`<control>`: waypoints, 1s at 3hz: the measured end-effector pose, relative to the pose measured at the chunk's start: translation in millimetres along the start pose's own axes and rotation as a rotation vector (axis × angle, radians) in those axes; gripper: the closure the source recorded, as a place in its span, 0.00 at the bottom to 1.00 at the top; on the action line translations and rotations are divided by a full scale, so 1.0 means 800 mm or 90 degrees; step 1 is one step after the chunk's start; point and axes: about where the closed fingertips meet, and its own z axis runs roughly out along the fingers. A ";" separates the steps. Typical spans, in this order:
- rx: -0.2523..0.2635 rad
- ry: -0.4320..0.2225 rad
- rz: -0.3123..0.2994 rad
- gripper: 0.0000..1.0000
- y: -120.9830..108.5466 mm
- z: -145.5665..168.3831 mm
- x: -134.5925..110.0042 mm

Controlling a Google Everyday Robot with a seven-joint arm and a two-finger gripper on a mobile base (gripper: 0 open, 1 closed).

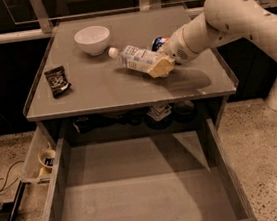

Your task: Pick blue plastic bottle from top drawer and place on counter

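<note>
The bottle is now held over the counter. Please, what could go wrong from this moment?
1. The end effector, over the right middle of the counter, grips the bottle lying sideways; once released, it may roll.
2. The bottle's cap points at the white bowl close by; a push further left could bump it.
3. A blue can sits just behind the end effector; pulling back could knock it.

The arm [232, 13] is smooth off-white, built of thick rounded segments dotted with small dark screw holes (a speckled patch sits near the wrist). Its gripper [161, 68], at the blue plastic bottle's [137, 58] base end, has pale tan fingers.
</note>
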 end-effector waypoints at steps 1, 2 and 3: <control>-0.001 0.000 0.008 0.81 0.000 0.001 0.000; -0.001 0.000 0.008 0.58 0.000 0.001 0.000; -0.001 0.000 0.008 0.34 0.000 0.001 0.000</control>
